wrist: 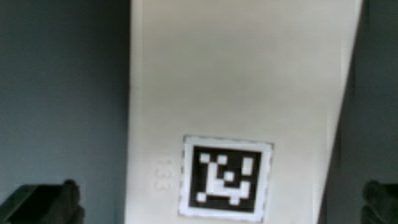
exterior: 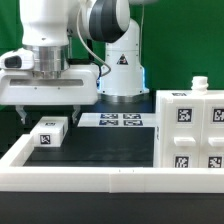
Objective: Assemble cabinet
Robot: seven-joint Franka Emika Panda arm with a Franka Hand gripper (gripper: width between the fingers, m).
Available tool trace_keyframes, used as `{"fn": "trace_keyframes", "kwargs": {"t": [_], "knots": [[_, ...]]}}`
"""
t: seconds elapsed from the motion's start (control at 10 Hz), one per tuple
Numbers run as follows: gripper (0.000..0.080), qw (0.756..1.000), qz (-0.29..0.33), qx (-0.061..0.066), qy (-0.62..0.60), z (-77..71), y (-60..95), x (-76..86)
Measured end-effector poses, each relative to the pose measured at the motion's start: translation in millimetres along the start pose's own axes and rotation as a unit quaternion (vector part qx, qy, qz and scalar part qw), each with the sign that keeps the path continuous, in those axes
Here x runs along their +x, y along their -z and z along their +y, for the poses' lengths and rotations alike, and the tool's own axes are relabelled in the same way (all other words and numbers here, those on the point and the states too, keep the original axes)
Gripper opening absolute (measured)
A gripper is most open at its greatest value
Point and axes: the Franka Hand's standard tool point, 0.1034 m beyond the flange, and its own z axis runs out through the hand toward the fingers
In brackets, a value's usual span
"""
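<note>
A small white cabinet block (exterior: 48, 132) with a black-and-white tag lies on the dark table at the exterior view's left. My gripper (exterior: 48, 110) hangs open just above it, one finger on each side. In the wrist view the block (wrist: 231, 100) fills the middle as a long white piece with its tag (wrist: 226, 178); the dark fingertips (wrist: 45, 202) stand apart on either side of it, not touching. The large white box-shaped cabinet body (exterior: 190, 135), with several tags, stands at the exterior view's right.
The marker board (exterior: 115, 121) lies flat on the table behind the block, in front of the arm's base (exterior: 122, 75). A low white border rail (exterior: 80, 180) runs along the front and left edges of the work area.
</note>
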Motion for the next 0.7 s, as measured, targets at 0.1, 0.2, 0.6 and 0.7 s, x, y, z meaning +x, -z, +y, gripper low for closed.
{"fn": "trace_keyframes", "kwargs": {"t": [0.1,0.2,0.6,0.7], "knots": [[0.0797,1.000,-0.003,0.000,0.000,0.0,-2.5,-1.2],[0.0797,1.000,-0.004,0.000,0.000,-0.2,-4.4,-2.3],[0.0670,1.000,-0.009,-0.001,0.002,-1.6,-11.6,-5.1],[0.0556,1.000,-0.009,-0.001,0.002,-1.3,-11.5,-4.9]]}}
